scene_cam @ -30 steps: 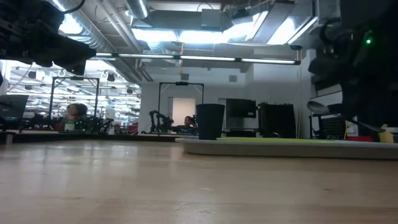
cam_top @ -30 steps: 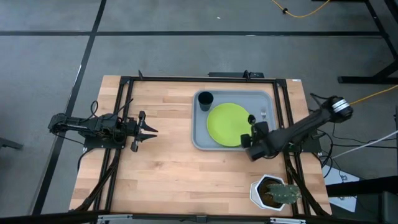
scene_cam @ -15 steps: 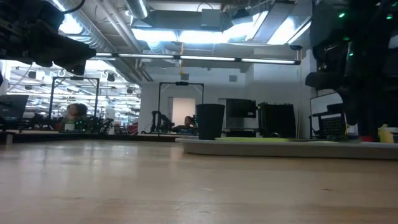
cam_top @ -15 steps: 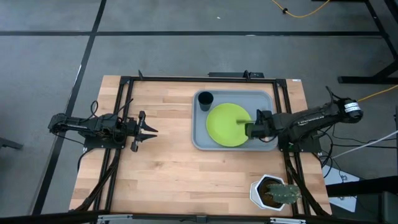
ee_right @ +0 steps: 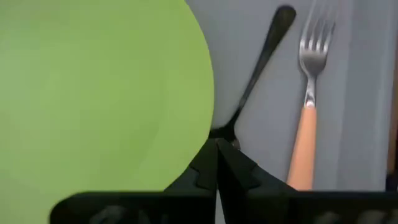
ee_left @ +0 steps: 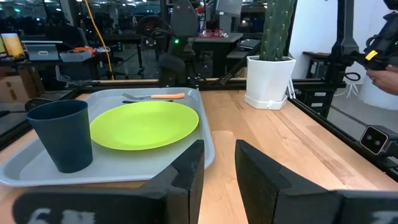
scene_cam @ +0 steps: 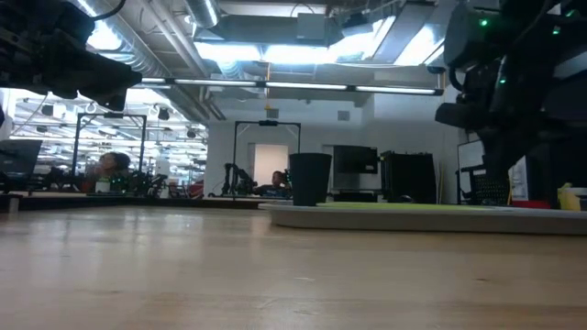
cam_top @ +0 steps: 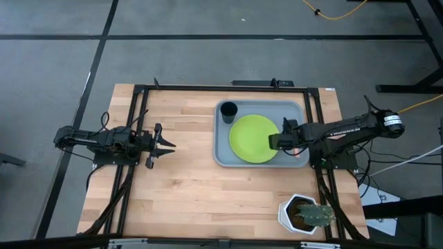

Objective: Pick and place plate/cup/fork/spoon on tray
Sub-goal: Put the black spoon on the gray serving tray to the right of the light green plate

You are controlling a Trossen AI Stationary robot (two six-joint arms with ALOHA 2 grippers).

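Right wrist view: the spoon's [ee_right: 261, 68] oval bowl is hidden behind the clenched right pincer [ee_right: 217, 163]; only its thin dark handle shows, beside the orange-handled fork [ee_right: 306, 106] and flat green plate [ee_right: 99, 99]. All lie on the grey tray [cam_top: 223, 149] with the cup [cam_top: 229, 110]. Left pincer [cam_top: 165, 145] rests released over bare bench [cam_top: 180, 194].
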